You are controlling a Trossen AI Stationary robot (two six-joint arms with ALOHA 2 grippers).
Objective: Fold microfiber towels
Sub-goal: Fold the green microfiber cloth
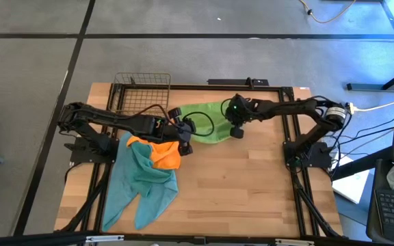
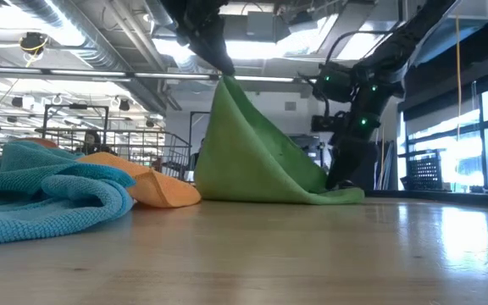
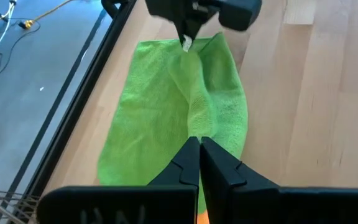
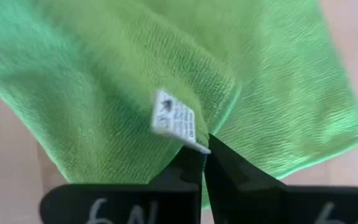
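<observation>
Both sets of jaws are clamped on the lime green towel (image 1: 207,116), one at each end, and that is what my next move hangs on. My left gripper (image 3: 199,149) has its jaws pressed together on a pinch of cloth at the towel's near end; in the low view that pinch is lifted well off the tabletop (image 1: 252,198), so the cloth hangs from it like a tent. My right gripper (image 4: 205,149) has its jaws closed on the opposite edge, right at the white care label (image 4: 178,121), and sits low, close to the wood.

From the left jaws the towel's long axis runs straight ahead to the right jaws, so the two grips face each other along the length of the cloth. I judge the fold will come from bringing one held end toward the other along that line.

Beyond the left jaws, away from the green cloth, the orange towel (image 1: 163,152) lies bunched against the teal towel (image 1: 142,184), not yet folded.
</observation>
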